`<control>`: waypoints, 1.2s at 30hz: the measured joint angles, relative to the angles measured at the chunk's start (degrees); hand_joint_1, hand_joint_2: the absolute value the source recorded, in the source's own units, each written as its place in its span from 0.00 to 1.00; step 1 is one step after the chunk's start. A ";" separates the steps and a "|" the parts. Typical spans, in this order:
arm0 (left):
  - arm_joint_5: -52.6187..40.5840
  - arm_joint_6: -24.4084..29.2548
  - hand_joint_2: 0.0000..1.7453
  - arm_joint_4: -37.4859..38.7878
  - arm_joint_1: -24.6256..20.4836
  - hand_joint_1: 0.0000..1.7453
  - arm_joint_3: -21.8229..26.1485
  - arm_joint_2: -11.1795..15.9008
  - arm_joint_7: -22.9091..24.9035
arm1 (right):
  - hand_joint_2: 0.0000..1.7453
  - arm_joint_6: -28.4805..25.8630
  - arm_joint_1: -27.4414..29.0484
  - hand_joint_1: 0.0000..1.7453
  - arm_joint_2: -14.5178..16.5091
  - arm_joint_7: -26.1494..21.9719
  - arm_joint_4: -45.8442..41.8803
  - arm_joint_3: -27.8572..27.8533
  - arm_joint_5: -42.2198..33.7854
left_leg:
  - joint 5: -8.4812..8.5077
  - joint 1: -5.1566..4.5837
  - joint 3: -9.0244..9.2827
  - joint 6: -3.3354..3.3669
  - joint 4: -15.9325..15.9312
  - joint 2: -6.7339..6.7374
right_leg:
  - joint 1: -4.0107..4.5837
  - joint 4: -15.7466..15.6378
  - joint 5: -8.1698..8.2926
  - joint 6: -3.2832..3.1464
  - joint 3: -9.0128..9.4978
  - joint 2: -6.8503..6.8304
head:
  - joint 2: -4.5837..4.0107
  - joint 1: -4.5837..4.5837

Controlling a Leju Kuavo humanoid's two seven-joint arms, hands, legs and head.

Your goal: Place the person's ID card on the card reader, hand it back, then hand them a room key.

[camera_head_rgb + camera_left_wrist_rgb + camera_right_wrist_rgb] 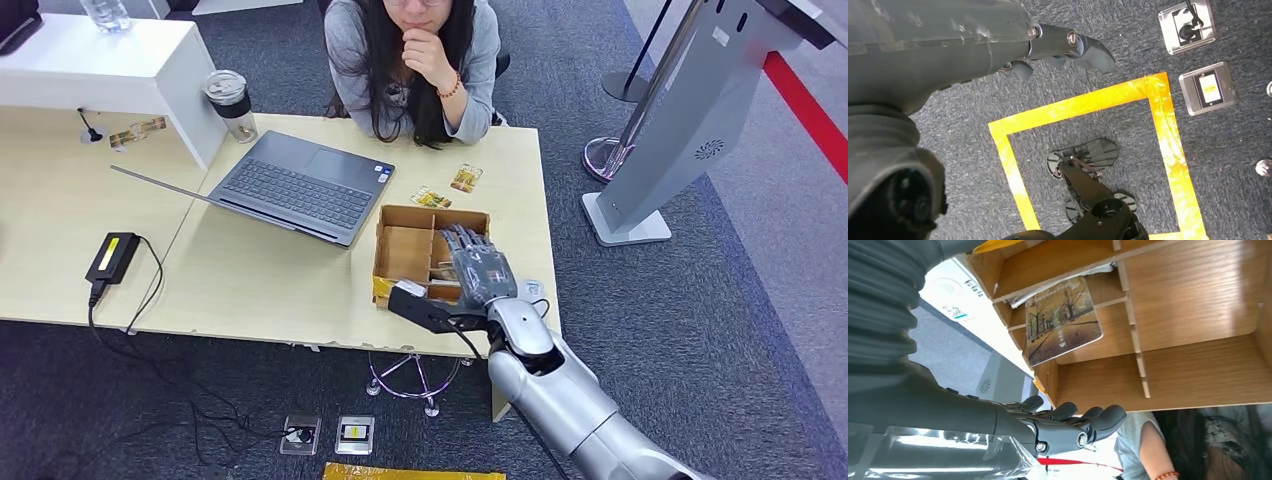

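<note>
The right hand is hovering over the near-right corner of the wooden divided box on the tabletop, its fingers stretched out almost straight and close together, holding nothing. In the right wrist view a room key card is standing in one of the narrow slots of the box, leaning against a thin divider with one rounded corner sticking out past it. It is a thin, glossy card printed with an avenue of autumn trees in yellow and brown. Two more cards of similar colouring are lying flat on the tabletop between the box and the person seated opposite, who is resting chin on hand; I cannot tell whether either is the ID card. The main risk, as I judge it, is in the pick: the slots are tight and the fingers are broad, so they may catch on a divider or shove the light box along the tabletop instead of closing on the card. A thin, slick card may also slip from a shallow pinch, or tip deeper into the slot where it would be harder to reach. The left hand is hanging beside the body over the grey carpet and a square of yellow floor tape, its fingers loosely extended and empty.
</note>
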 joint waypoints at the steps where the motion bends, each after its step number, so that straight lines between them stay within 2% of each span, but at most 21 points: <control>1: 0.00 0.00 0.00 0.00 0.00 0.00 -0.01 0.00 -0.02 | 1.00 0.18 0.07 0.00 -0.01 0.00 -0.44 0.01 -0.01 | 0.00 0.00 0.00 0.00 0.00 0.00 | 0.00 0.00 0.00 0.00 0.00 0.00 | 0.00 0.00; 24: -0.15 -0.30 0.00 0.00 -0.02 0.00 -0.04 0.11 -0.07 | 1.00 -1.50 -0.43 0.00 0.16 0.27 0.21 0.16 -0.22 | 0.00 0.00 -0.01 0.00 0.00 0.00 | 0.00 0.00 0.00 0.00 0.01 -0.01 | 0.00 0.00; 36: -0.24 -0.69 0.00 0.00 -0.02 0.00 -0.10 0.13 -0.07 | 1.00 0.62 -1.88 0.00 0.48 0.52 2.06 0.18 0.97 | 0.00 0.00 -0.01 0.00 0.00 0.00 | 0.00 0.00 0.00 0.00 0.00 -0.01 | 0.00 0.00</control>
